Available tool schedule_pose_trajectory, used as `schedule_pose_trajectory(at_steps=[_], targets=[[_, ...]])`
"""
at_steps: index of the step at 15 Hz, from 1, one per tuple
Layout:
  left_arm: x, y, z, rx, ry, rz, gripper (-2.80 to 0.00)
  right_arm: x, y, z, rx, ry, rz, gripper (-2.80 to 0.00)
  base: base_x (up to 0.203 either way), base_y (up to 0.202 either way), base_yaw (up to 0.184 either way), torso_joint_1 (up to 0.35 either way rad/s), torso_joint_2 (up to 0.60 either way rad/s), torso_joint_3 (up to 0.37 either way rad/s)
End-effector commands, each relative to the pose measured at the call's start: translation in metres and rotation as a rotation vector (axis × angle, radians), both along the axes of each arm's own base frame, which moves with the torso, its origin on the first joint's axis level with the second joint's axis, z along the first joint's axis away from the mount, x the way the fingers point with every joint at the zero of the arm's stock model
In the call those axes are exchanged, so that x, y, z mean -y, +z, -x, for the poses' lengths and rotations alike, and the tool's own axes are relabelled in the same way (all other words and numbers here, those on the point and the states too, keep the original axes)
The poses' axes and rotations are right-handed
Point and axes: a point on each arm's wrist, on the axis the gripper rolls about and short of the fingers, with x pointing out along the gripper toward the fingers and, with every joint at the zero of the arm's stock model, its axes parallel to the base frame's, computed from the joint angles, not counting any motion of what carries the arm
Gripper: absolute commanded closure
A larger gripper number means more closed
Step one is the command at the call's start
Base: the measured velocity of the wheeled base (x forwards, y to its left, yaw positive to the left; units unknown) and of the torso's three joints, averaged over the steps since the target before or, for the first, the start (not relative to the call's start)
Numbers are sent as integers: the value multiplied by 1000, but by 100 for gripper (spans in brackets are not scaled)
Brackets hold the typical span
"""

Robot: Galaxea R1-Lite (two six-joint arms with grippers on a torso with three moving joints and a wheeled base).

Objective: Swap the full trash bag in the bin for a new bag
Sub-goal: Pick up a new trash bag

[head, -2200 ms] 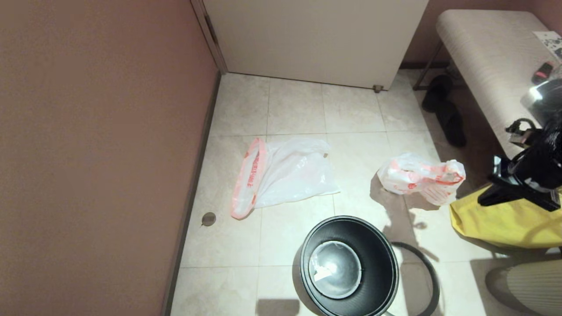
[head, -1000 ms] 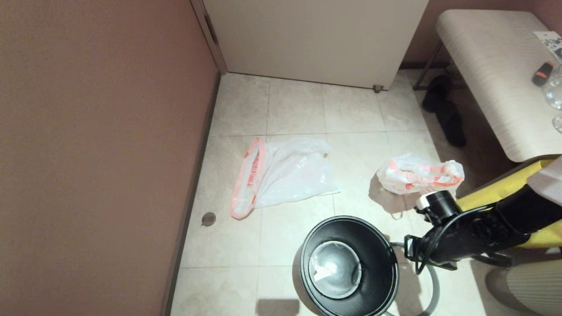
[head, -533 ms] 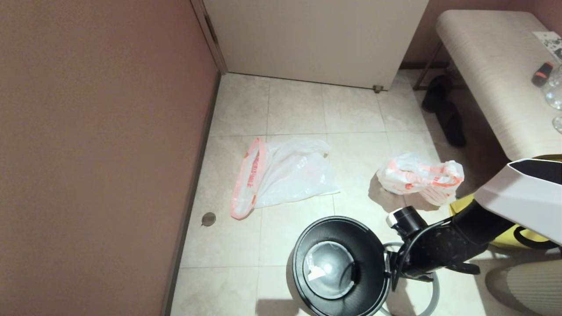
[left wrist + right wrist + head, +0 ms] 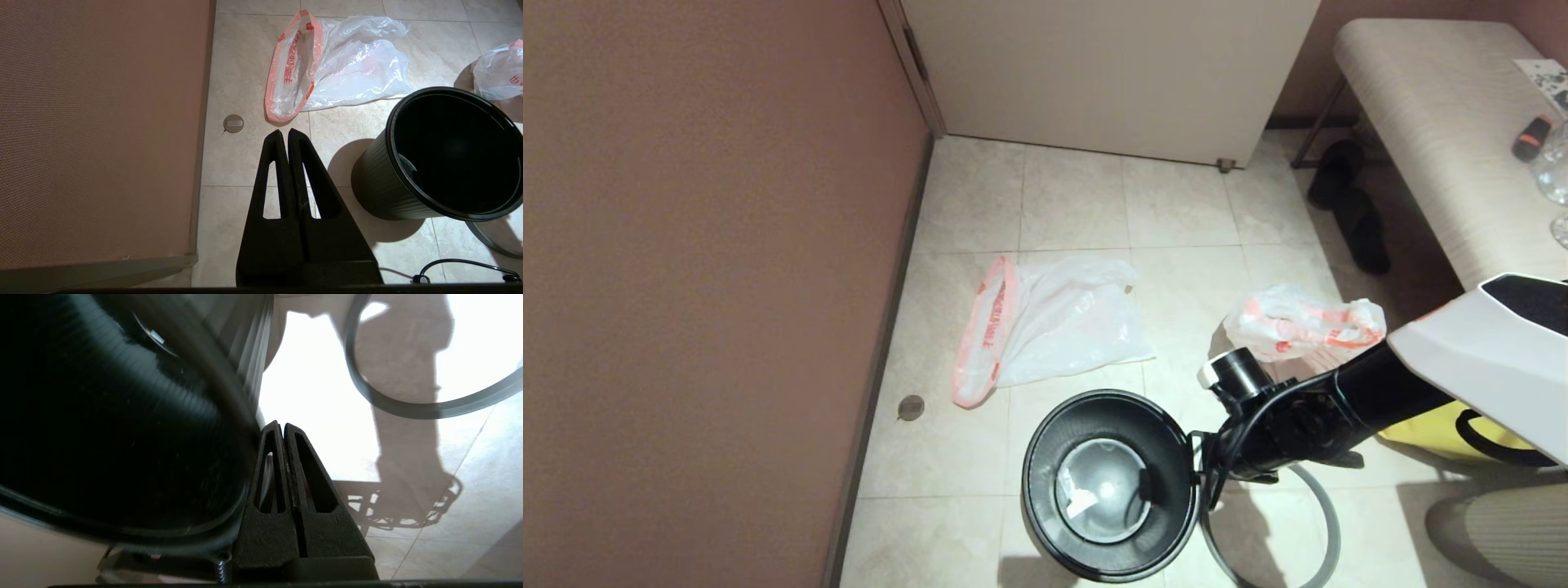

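Black ribbed bin (image 4: pixel 1045 457) empty, shiny bottom, upright; right gripper (image 4: pixel 283 426) fingers pressed together against its outer wall. Left gripper (image 4: pixel 284 134) fingers together, idle.

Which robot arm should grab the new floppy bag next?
Probably left. The left gripper hangs shut, free, with the new bag just beyond its tips. The right gripper is shut against the bin, farther from that bag.

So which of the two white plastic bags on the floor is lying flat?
The new bag, near the wall, with the orange-pink band along its mouth. The full trash bag by the yellow bag bulges.
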Motion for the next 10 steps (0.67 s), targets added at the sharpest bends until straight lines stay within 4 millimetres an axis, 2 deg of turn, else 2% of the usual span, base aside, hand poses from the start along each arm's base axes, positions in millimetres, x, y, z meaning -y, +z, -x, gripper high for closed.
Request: schedule_pose_trajectory(at_steps=[1, 5, 7, 10], targets=[[0, 0, 0, 0, 1, 0, 0, 3, 30, 7, 48, -2, -23, 0, 0, 0, 0, 0, 0, 0], [0, 0, 0, 0, 1, 0, 0, 40, 97, 42, 118, -56, -52, 0, 0, 0, 0, 0, 0, 0], [0, 0, 0, 0, 1, 0, 0, 57, 133, 76, 161, -76, -53, 0, 0, 0, 0, 0, 0, 0], [0, 0, 0, 0, 1, 0, 0, 82, 167, 129, 214, -124, -3, 0, 0, 0, 0, 0, 0, 0]])
